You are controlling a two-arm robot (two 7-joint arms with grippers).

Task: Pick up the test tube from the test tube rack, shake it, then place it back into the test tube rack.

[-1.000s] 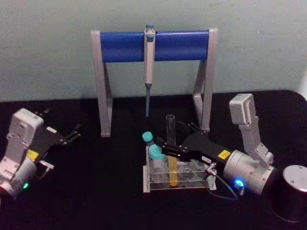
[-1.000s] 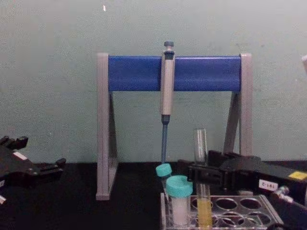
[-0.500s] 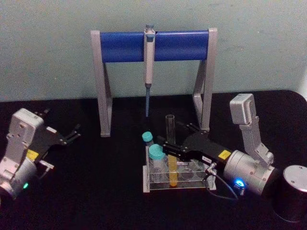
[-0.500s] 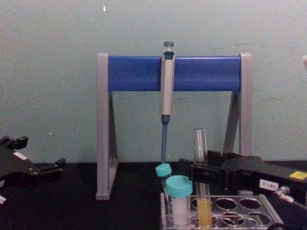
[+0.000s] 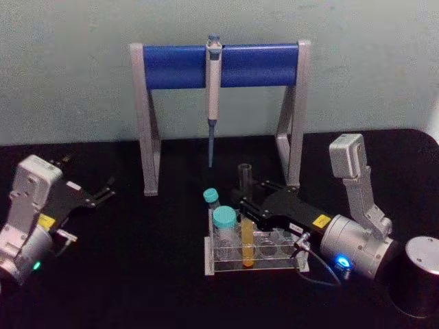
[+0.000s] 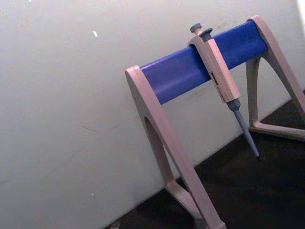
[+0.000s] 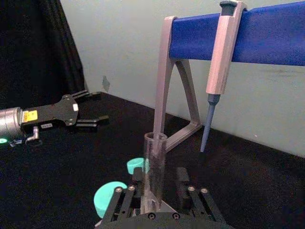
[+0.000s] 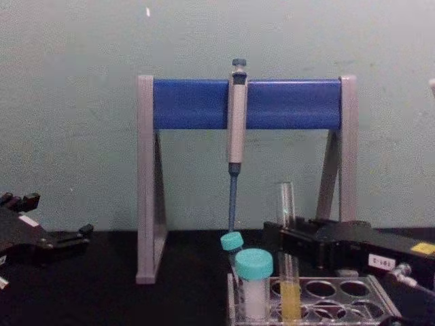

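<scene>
Noted plain pale grey-green wall [image 5: 62, 75] at back, evenly lit. Seen black tabletop [image 5: 137, 288] running up to it. Recorded dark curtain [image 7: 33, 43] hanging beside wall.

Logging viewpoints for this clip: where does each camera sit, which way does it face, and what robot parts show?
Head: high, facing forward and down on the rack, test tube and stand; left gripper and right gripper show.
Chest: low, facing level across the table; right gripper at right, left gripper at left edge.
Left wrist: on the left arm, tilted, facing the stand and pipette.
Right wrist: on the right arm, looking past its own fingers at the test tube, left gripper beyond.
Shared: all four show stand and pipette.
</scene>
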